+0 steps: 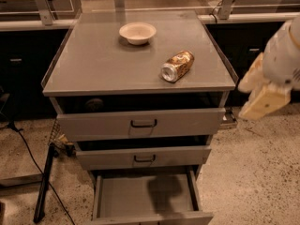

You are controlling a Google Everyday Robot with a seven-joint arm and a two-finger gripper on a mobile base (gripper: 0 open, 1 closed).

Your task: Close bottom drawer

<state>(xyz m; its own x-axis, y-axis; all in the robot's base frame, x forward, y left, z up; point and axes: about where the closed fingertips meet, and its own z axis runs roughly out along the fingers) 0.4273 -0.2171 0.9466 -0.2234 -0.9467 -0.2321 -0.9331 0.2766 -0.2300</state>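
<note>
The bottom drawer is the lowest of the grey cabinet's three drawers. It stands pulled far out, and its plain grey tray is empty with a shadow across it. Its front panel runs along the bottom edge of the view and its handle is out of view. My gripper, cream-coloured on a white arm, hangs in the air to the right of the cabinet. It is higher than the top drawer and touches nothing.
The top drawer and the middle drawer each stand slightly open. A white bowl and a can lying on its side rest on the cabinet top. A black stand leg and cable lie on the floor at left. Speckled floor lies at right.
</note>
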